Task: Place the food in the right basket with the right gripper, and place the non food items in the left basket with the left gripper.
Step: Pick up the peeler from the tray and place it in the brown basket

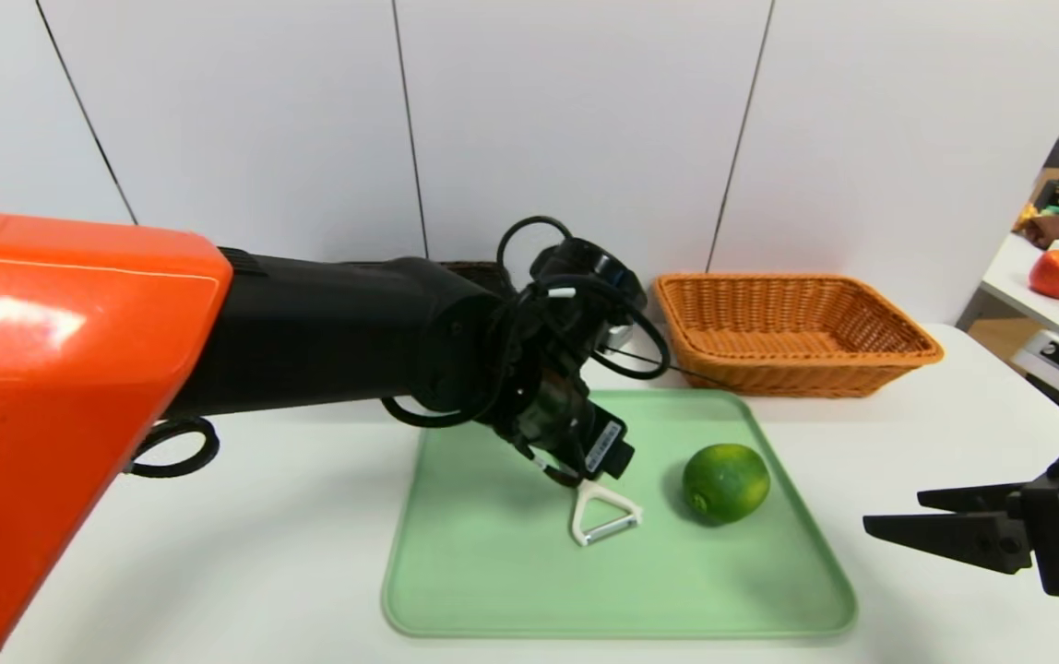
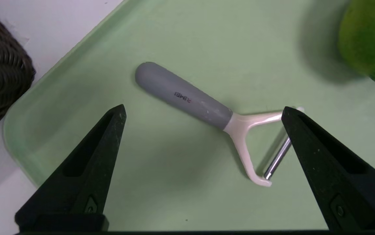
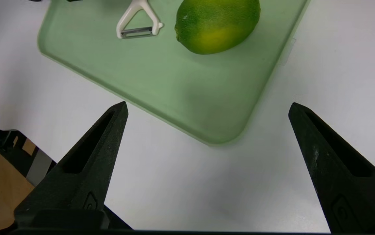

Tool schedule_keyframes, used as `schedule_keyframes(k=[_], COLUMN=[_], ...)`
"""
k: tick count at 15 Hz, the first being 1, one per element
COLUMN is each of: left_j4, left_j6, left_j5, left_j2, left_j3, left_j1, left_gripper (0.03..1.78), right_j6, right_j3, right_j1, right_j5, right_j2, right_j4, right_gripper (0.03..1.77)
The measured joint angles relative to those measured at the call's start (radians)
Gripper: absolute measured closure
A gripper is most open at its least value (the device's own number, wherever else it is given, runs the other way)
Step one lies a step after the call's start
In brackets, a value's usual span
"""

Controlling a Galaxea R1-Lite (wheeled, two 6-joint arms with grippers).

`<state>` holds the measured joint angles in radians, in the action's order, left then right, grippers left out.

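Positioning my left gripper (image 2: 203, 111), fingers open, above the peeler (image 2: 184, 96); next requires lowering and closing. Right gripper (image 3: 208, 106): open, beside the tray (image 3: 207, 138).

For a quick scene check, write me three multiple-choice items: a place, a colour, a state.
1. Where does the green fruit lie?
A) in the orange-tan basket
B) on the green tray
C) on the floor

2. What colour is the peeler's handle?
A) red
B) yellow
C) grey

3. How is the left tool?
A) open above the tray
B) shut on the fruit
C) inside a basket

1 B: the head view shows it there.
2 C: the left wrist view shows grey.
3 A: its fingers stand wide apart over the tray.
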<state>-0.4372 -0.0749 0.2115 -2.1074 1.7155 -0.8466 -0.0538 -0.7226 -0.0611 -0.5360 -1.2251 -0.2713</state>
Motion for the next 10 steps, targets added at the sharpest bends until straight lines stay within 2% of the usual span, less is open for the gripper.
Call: schedule_keyframes(k=[3, 5, 10], left_j4=[-0.007, -0.033, -0.068], left_j6=[-0.096, -0.145, -0.244], left_j5=[0.153, 0.218, 0.239], left_j2=[-0.03, -0.044, -0.058], left_j3=[0.005, 0.008, 0.018], left_j1=[-0.028, -0.044, -0.057], left_gripper=[0.12, 0.12, 0.12], right_j6=[0.0, 0.0, -0.001], right_j3=[0.001, 0.001, 0.007], right_j1=[0.0, 0.0, 0.0], right_j5=[-0.008, -0.011, -0.013], right_j2=[0.002, 0.002, 0.006], right_j4=[0.0, 0.0, 0.001], right_gripper=[0.1, 0.1, 0.1])
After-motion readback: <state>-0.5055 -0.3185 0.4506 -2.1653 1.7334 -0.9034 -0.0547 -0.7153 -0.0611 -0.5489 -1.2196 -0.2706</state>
